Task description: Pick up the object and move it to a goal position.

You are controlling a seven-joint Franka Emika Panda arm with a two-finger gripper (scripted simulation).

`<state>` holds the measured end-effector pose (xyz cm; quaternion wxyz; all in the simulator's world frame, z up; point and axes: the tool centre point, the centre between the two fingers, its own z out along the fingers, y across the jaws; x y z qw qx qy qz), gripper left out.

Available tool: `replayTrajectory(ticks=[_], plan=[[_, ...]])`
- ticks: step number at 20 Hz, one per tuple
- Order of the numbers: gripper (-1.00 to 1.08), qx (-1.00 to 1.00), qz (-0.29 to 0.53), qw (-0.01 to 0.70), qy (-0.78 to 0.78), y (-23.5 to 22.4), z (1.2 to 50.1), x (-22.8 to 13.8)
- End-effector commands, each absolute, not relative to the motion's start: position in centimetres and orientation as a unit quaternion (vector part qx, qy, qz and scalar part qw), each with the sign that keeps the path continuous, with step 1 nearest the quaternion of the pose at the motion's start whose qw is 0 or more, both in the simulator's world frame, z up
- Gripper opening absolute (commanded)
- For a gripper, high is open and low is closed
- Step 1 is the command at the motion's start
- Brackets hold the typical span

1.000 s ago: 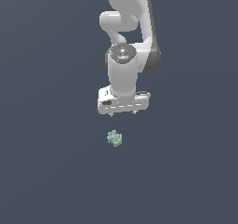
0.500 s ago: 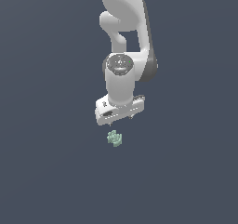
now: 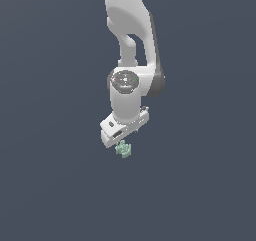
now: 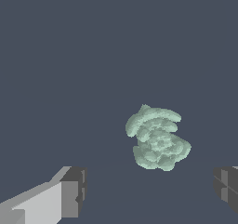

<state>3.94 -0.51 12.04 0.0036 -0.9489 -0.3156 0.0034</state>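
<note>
A flat dark slate-blue ground (image 3: 45,185) is shown across both views, unbroken out to every frame edge, so open room is left on all sides of the work area. The white arm (image 3: 131,40) is seen descending from the top edge of the exterior view, ending in a rounded wrist housing and a pale block-shaped hand tilted down toward the exterior view's left. The gripper (image 3: 121,141) is held above and just short of the object (image 3: 123,149), whose upper edge is overlapped by the hand's lower rim in that view; whether contact is made cannot be told. In the wrist view the fingers (image 4: 69,190) are set wide apart, one grey pad at each side, with neither touching the object (image 4: 157,138). The object, a small mint-green lumpy piece with knobbly, layered edges, is seen lying on the ground between the two pads, nearer the second pad (image 4: 227,186), with bare ground around it
</note>
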Motion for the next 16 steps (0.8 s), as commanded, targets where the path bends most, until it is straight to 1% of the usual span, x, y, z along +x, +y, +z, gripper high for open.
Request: replayTrajectory(ticks=[1, 8, 16], plan=[[1.0, -0.937, 0.003, 0.003, -0.348, -0.8, 11.4, 4.4], [1.0, -0.909, 0.001, 0.001, -0.417, -1.6, 10.1, 5.4], [1.0, -0.889, 0.0, 0.0, -0.457, -2.0, 9.2, 5.9]])
